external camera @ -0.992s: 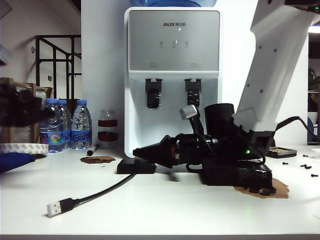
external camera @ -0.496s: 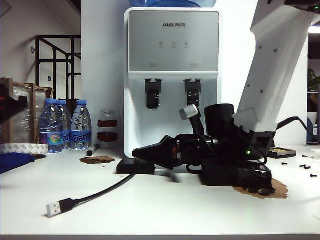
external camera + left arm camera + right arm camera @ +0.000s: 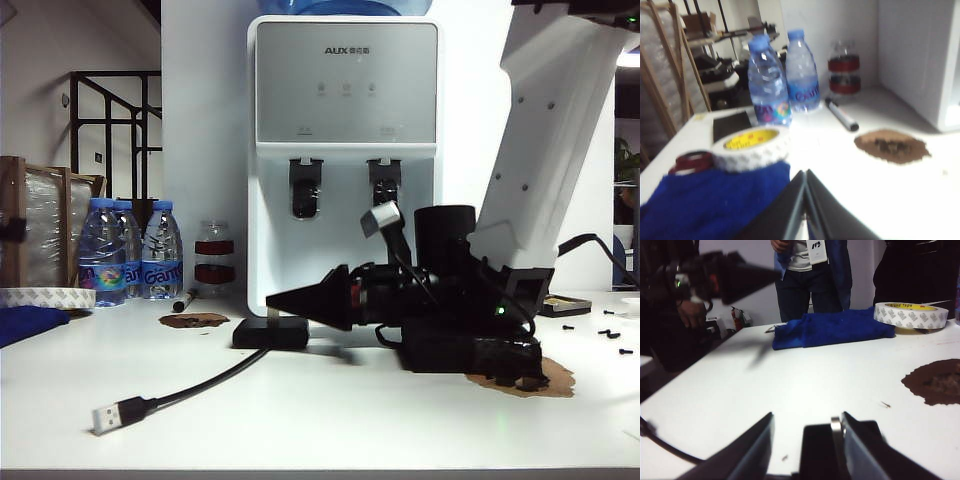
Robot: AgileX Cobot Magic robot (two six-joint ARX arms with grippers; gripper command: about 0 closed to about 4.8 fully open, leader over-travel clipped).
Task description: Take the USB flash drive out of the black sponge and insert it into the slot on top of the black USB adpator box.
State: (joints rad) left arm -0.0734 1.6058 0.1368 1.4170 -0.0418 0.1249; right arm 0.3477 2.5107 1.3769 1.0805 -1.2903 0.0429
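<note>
Silver USB flash drive point(image 3: 836, 426) upright in flat matte black USB adpator box point(image 3: 821, 444).

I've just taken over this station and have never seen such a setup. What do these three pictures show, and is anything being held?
This is a two-armed table robot. The wide picture looks across the table from outside, and the other two come from a camera on each wrist. The right gripper lies low with its jaws apart around the black USB adpator box, where the USB flash drive stands upright. Nothing looks gripped. The left gripper, shut and empty, hovers by a blue cloth and a tape roll.
</note>
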